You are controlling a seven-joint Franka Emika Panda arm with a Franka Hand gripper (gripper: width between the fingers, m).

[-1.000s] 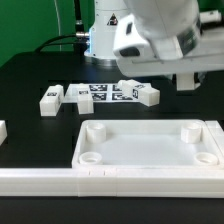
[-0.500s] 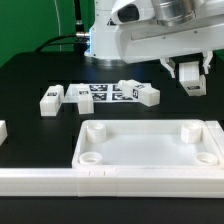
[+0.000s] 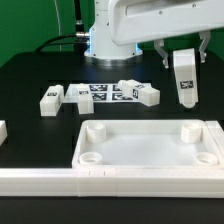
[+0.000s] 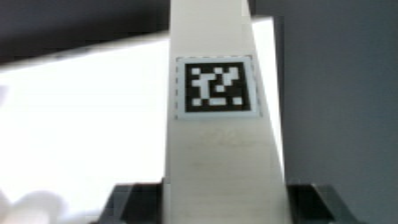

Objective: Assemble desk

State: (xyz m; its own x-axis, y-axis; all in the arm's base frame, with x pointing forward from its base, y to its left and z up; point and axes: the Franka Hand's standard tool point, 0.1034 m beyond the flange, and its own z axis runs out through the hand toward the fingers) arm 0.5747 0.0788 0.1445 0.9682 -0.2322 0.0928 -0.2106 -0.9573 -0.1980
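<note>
My two-finger gripper (image 3: 184,50) pinches a white square-section tagged plastic leg (image 3: 185,80), upright, hanging below my fingers. It is above the black table (image 3: 30,80), behind the large white rimmed tray-like top (image 3: 140,152), not touching it.

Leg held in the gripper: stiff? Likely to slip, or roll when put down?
Probably stiff: the leg hangs straight from the gripper, no sag. Flat faces, square section, so unlikely to roll. Smooth-looking plastic held at one end only, so it may pivot or slip if bumped.
</note>
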